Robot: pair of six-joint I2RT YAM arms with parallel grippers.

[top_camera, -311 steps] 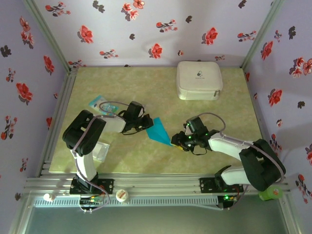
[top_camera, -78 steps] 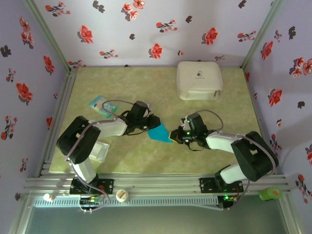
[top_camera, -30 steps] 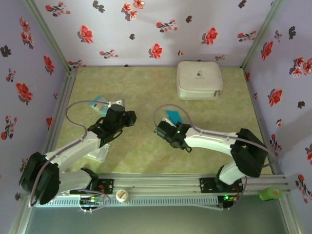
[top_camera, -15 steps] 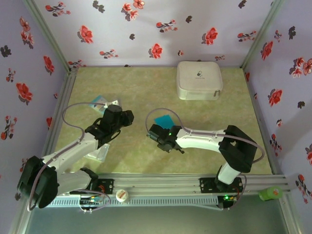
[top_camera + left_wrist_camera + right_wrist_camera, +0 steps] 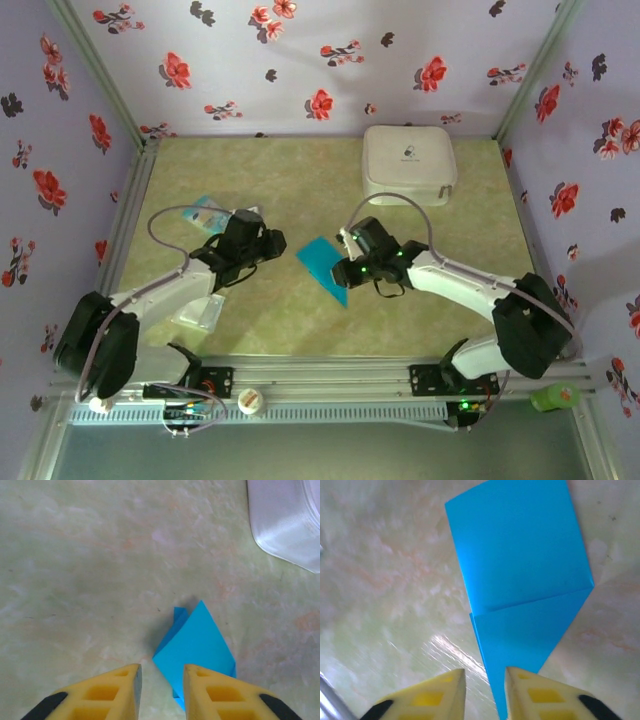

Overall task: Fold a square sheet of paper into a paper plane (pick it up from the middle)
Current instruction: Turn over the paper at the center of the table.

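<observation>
- Desk (image 5: 290,180): mottled green-beige top, shut in by lilac walls (image 5: 300,60) printed with red flowers.
- White case (image 5: 408,165) sits by the back wall.
- Square sheet of paper (image 5: 322,265), folded to a point, lies flat, nearer than the case and left of it.
- Left hand (image 5: 161,672), right hand (image 5: 485,677): jaws slightly parted, gripping nothing.

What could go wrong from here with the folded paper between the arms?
The folded paper lies flat on the table, its sharp tip in line with the narrow gap of the right jaws; closing there may crumple the tip or miss it.
In the left wrist view a small flap sticks out at its far corner; a nudge from the left jaws could open that crease.
</observation>
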